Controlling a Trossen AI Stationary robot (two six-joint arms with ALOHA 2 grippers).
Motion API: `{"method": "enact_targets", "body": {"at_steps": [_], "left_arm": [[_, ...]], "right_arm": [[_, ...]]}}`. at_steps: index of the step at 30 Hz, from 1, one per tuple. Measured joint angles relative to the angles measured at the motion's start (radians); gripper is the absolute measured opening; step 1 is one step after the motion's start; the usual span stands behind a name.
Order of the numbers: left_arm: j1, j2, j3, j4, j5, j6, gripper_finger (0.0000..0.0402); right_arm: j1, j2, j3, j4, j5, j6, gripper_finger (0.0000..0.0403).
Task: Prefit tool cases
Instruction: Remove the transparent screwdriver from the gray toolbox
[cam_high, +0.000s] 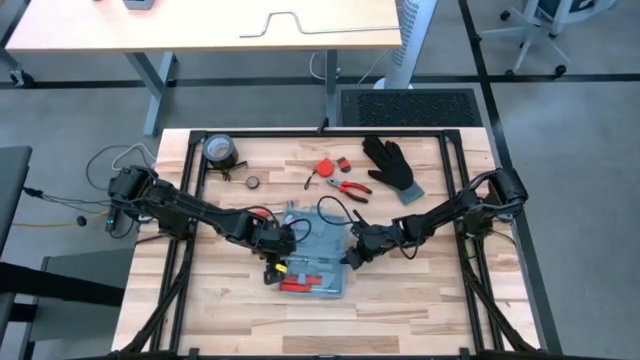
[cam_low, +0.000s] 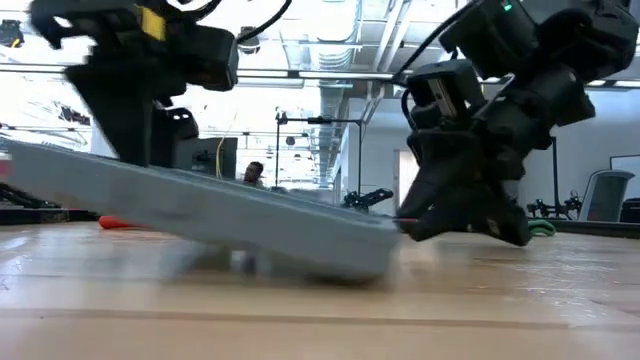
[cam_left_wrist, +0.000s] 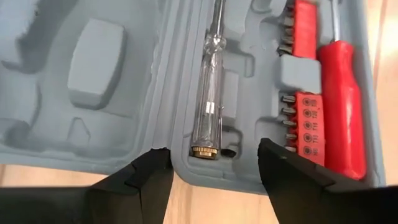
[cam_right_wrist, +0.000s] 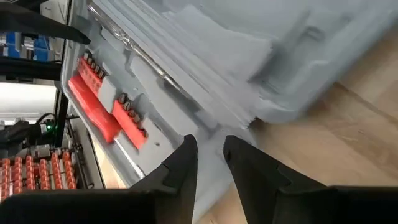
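Note:
The light-blue tool case lies open at the table's middle. In the left wrist view one half is empty and the other holds a clear-handled screwdriver, red bit strips and a red screwdriver. In the low view the case is tilted: its left end is raised and its right end rests on the table. My left gripper stands open at the case's left short side. My right gripper is nearly shut at the case's right side. My left gripper comes steeply down from the table's left. One open fingertip sits at the hinge line and the other at the tool half's rim. I cannot tell whether they touch the rim or pass under it. My right gripper pinches the case's right-hand rim between its two fingers, slanting down from the table's right. That end of the case rests on the table.
A black glove, red-handled pliers, a small red object, a tape roll and a small ring lie on the far part of the table. A black frame runs round the tabletop. Bare wood lies near the front edge.

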Motion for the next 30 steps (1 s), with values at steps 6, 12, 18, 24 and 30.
{"method": "enact_targets", "body": {"at_steps": [6, 12, 18, 24, 30], "left_arm": [[-0.008, 0.024, -0.004, 0.031, 0.013, 0.013, 0.0217], [-0.001, 0.103, -0.008, 0.095, 0.014, -0.031, 0.0217], [0.008, 0.177, -0.004, 0.128, 0.001, -0.075, 0.0217], [0.008, 0.189, -0.001, 0.193, -0.018, -0.086, 0.0217], [0.02, 0.194, -0.003, 0.274, -0.035, -0.086, 0.0217]], "right_arm": [[0.003, -0.029, -0.006, 0.051, 0.043, -0.059, 0.0111], [0.005, -0.036, 0.071, -0.084, 0.05, -0.221, 0.0111], [0.031, -0.074, 0.142, -0.28, 0.123, -0.384, 0.0111], [0.029, -0.23, 0.153, -0.435, 0.178, -0.492, 0.0111], [0.019, -0.338, 0.156, -0.482, 0.24, -0.578, 0.0111]]}}
